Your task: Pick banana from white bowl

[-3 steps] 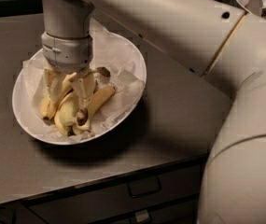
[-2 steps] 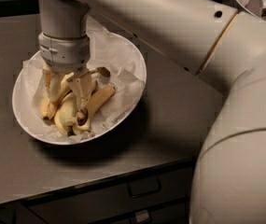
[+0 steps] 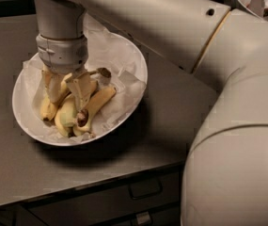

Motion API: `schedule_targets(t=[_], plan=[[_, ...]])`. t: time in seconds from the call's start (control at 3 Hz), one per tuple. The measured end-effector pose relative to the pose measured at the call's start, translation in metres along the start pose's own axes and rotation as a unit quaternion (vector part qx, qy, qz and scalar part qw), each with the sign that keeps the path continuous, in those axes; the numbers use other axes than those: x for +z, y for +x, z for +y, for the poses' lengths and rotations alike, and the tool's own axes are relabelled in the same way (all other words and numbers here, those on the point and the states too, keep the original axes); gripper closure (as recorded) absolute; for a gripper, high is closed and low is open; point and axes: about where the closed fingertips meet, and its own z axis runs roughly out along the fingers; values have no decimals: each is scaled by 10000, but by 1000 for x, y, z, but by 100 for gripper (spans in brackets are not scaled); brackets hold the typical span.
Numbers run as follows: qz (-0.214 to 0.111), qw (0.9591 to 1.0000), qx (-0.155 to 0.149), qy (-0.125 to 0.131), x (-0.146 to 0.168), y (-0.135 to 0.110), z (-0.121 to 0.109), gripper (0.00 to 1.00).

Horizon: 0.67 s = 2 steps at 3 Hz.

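The large shallow white bowl (image 3: 140, 65), lined with crinkled white paper, sits on the dark counter at the left. Several yellow bananas (image 3: 99, 99) lie in it, one stem toward the back right, another toward the front. My gripper (image 3: 68, 94) reaches straight down into the bowl from the grey wrist above. It is open, its two cream fingers (image 3: 82, 89) down among the bananas, one on each side of the middle banana. The wrist hides the back ends of the left bananas.
My big white arm fills the right and top of the view. Smaller white bowls (image 3: 260, 1) stand at the top right corner. The counter (image 3: 171, 117) ends at a front edge with drawers and a handle (image 3: 145, 189) below.
The upper arm has swung a little nearer the camera. The gripper stays down in the bowl among the bananas; the bowl and bananas have not visibly moved.
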Motion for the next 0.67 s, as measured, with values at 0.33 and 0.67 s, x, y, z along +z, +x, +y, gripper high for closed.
schedule_targets(t=[0.33,0.67], plan=[[55,9998,168,-42,-1,3,5,49],[92,9994,331,-107,0,4,14,49]])
